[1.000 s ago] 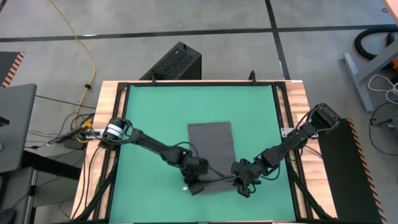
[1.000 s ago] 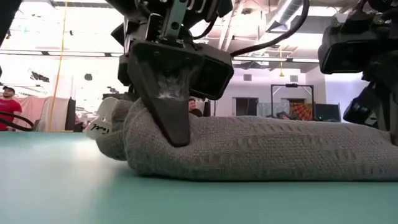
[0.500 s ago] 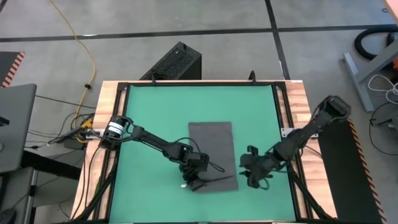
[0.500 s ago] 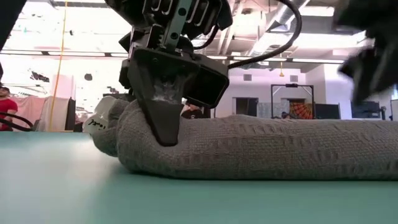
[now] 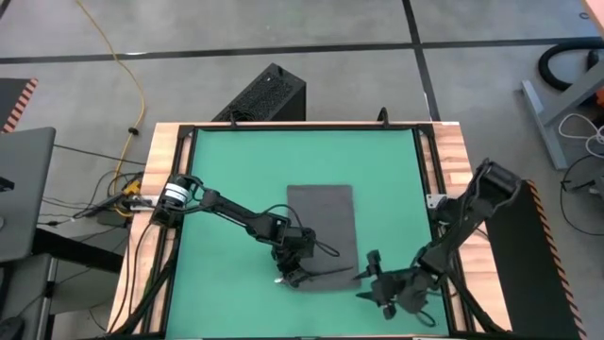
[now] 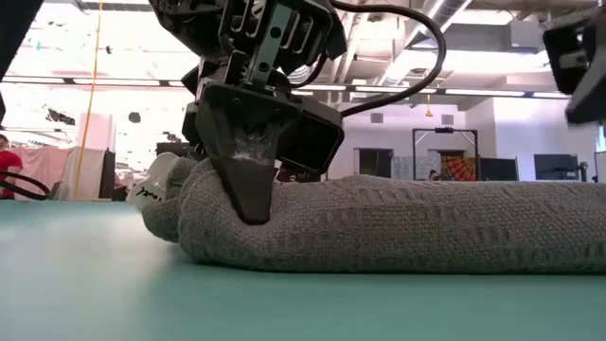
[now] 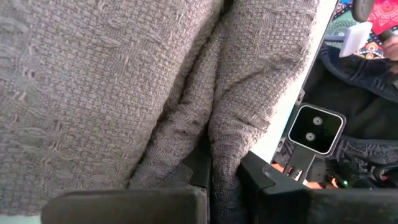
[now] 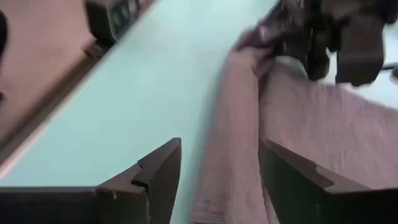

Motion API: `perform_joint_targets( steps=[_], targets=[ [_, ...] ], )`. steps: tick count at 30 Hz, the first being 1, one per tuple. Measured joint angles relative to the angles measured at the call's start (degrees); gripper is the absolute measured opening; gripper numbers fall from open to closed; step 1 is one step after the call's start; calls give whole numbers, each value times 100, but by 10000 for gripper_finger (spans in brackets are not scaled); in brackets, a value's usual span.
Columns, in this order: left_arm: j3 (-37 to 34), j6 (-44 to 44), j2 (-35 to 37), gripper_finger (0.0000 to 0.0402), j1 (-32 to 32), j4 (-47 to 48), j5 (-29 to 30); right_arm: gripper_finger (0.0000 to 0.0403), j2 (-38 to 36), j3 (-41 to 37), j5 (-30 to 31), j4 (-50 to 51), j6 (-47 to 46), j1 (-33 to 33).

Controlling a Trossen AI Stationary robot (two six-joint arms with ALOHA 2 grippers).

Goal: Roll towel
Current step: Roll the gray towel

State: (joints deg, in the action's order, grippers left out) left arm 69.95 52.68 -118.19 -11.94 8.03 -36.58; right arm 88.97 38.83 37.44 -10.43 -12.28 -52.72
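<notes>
We count one green mat (image 5: 245,179) covering the tabletop, two dark arms, two grippers and a single towel (image 5: 323,222).

The mat is the largest thing, framed by a black rail and strips of wood at either side. On it, a little toward the right and nearer the front edge than the back, lies the towel: a plain dark grey rectangle, flat over most of its length, with its near end turned over into a thick roll. In the low view that roll (image 6: 398,223) runs across the mat as a long, rounded ridge of coarse, ribbed weave, and a small white tag sticks out at its left end.

The left arm reaches in from the left side of the table, and the left gripper (image 5: 294,268) sits at the roll's left end. Its fingers (image 6: 248,161) are clamped on the rolled cloth, which the wrist view shows bunched between them.

The right gripper (image 5: 376,288) hovers by the right end of the roll, just off the cloth, with its jaws spread wide and nothing between them. In its wrist view the two fingers (image 8: 158,171) straddle the line of the roll from above.
</notes>
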Motion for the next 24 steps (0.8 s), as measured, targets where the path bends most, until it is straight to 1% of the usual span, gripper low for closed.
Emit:
perform_joint_targets(
  steps=[3,9,12,15,21,24],
  targets=[
    [0,16,0,18,0,-2,-31,249,323,140,4,-28,58,-2],
    [0,12,0,18,0,0,-34,250,838,466,6,-30,524,-134],
    [-2,16,0,18,2,0,-46,250,1076,513,6,-5,628,-64],
    [-2,26,0,18,2,-2,-72,250,1261,513,154,21,639,62],
    [-2,-96,0,19,-2,-13,-194,249,1351,513,182,132,715,234],
    [-2,-140,0,28,-11,-50,-170,246,1348,515,284,250,637,289]
  ],
)
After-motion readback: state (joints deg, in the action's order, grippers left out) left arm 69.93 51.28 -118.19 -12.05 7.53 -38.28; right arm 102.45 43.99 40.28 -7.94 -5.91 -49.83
